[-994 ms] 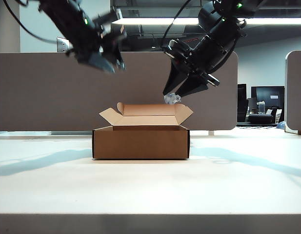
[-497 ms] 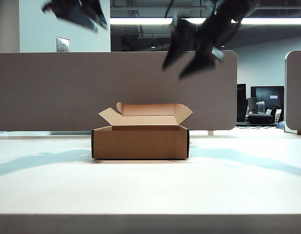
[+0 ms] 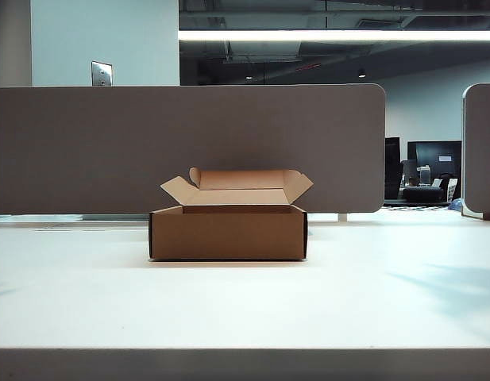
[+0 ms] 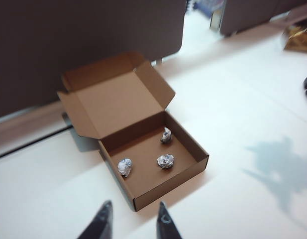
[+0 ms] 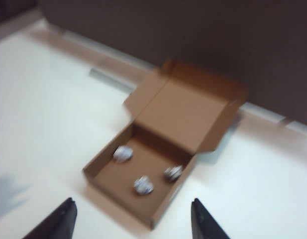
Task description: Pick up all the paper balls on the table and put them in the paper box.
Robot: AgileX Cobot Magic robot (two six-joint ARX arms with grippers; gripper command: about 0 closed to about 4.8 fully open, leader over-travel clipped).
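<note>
Three paper balls (image 4: 165,161) lie inside the paper box (image 4: 170,189), which sits mid-frame on the white counter (image 3: 245,302), its flaps spread before the grey divider panel (image 3: 86,143). No ball shows on the counter, so the task looks complete. In the exterior view neither arm appears, and the box wall hides the balls. At the lower edge of the left wrist view the left pincer (image 4: 133,219) shows two dark tips standing a little apart with nothing between them. The right pincer (image 5: 132,218), low in its blurred view, stands wide open and empty. Such crumpled wads should be light and soft, easily squashed; a gentle pinch across the middle would do. Blur hides their print
</note>
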